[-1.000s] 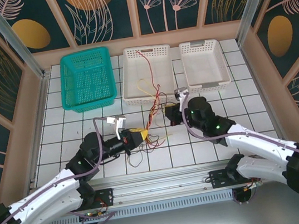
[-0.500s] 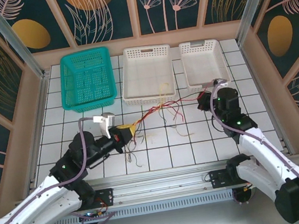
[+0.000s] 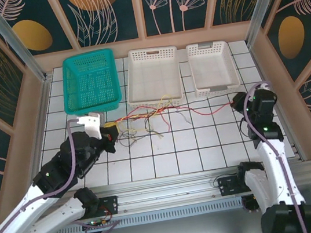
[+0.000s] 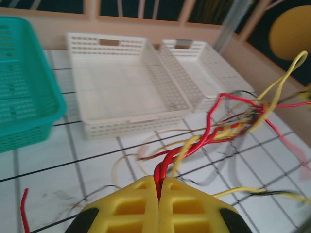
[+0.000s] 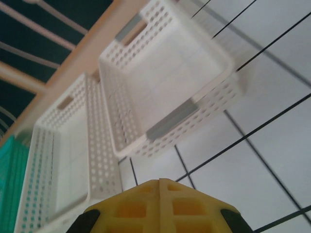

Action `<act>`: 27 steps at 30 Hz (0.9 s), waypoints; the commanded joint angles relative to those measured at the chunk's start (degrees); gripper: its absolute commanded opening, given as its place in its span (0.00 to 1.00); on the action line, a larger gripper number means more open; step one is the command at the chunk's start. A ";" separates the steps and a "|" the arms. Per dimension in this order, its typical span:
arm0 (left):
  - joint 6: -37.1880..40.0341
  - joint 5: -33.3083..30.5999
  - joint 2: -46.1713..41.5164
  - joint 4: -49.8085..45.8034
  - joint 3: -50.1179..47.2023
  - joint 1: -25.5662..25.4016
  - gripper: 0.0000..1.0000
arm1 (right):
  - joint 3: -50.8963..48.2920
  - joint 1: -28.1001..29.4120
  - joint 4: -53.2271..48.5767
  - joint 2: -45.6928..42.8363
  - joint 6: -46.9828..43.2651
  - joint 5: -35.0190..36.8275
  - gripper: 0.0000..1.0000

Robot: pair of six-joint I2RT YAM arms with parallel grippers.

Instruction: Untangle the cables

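Baskets point(image 3: 157, 101): three, far edge.
Cables point(image 3: 149, 115): one tangle, stretched wider than before.
Left claw point(image 4: 159, 187): pinching red strands.
Right claw point(image 3: 236, 103): closed on a strand, now nearer the right edge of the tabletop point(image 3: 206, 144).

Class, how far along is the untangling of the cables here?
Done so far: the cables are stretched between the grippers. In hand: the left gripper is shut on the red twist; a strand reaches the shut right gripper. Left: red, yellow and dark strands are twisted together mid-span; none separated.
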 commanded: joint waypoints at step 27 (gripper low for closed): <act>-15.08 -38.66 0.80 -17.69 1.13 0.09 0.00 | 9.96 -8.58 -15.43 -10.58 9.11 14.32 0.00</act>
